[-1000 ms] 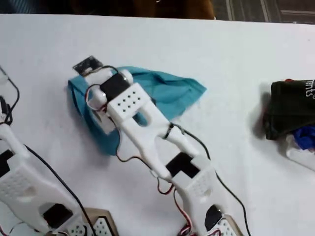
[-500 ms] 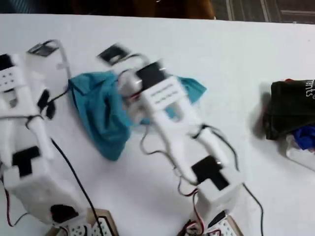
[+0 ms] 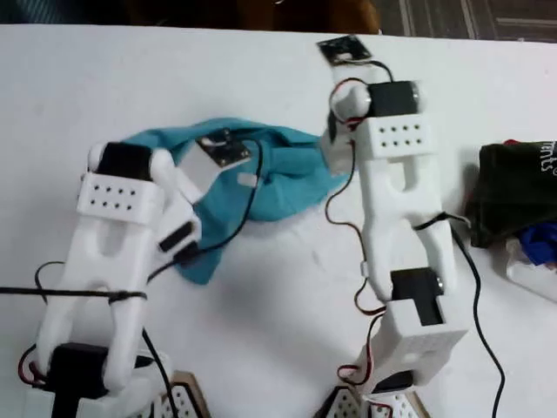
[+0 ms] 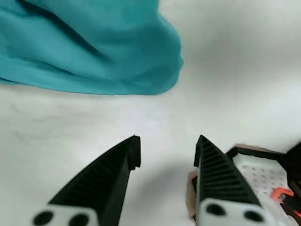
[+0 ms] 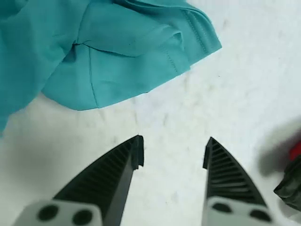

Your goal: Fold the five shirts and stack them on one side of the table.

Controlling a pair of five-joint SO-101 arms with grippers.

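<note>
A crumpled teal shirt (image 3: 274,178) lies at the middle of the white table (image 3: 261,70). My left gripper (image 3: 181,228) hovers at the shirt's near-left part. In the left wrist view that left gripper (image 4: 168,149) is open over bare table, with a rounded fold of the teal shirt (image 4: 94,47) just beyond its tips. At the shirt's right edge is my right gripper (image 3: 333,153). The right wrist view shows the right gripper (image 5: 174,147) open and empty over the table, a little short of a hemmed corner of the teal shirt (image 5: 122,61).
A pile of shirts sits at the table's right edge: a dark shirt (image 3: 513,196) on top, with blue cloth (image 3: 540,239) and white cloth (image 3: 531,277) below. The dark shirt (image 5: 291,188) also borders the right wrist view. Both arm bases stand at the near edge.
The right arm lifted off the teal shirt and swung to its right edge. The left arm came in from the table's left side to the shirt's near-left part. The shirt stayed about as wide.
</note>
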